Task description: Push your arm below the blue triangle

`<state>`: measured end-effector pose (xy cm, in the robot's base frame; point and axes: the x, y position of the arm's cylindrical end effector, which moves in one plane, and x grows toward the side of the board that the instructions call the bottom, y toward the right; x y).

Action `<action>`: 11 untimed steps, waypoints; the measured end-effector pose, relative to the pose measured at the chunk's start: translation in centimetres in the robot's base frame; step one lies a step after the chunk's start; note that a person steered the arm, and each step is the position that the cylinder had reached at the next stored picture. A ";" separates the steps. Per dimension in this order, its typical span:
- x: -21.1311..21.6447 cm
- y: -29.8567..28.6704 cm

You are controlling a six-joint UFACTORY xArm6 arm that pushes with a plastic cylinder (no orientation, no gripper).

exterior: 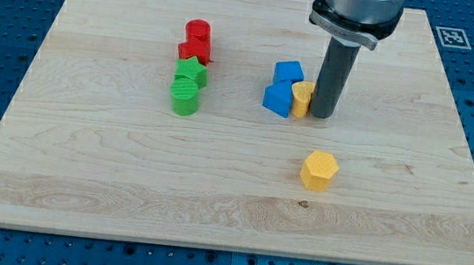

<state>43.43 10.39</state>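
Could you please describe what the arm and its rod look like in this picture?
Only the arm's lowest part shows: a silver-grey metal cylinder with a black collar beneath. From it hangs a straight, smooth, dark grey round rod, ending at my tip. No cables or markings are visible.

No readable text; a square fiducial marker (448, 36) sits on the board's (214, 183) corner.

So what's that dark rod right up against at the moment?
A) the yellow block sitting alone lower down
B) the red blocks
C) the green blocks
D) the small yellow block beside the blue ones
D: my tip stands at the right side of the small yellow block, which sits against the blue blocks; the red blocks, green blocks and lone yellow block are well apart from it.
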 end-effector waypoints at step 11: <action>7.4 -5.2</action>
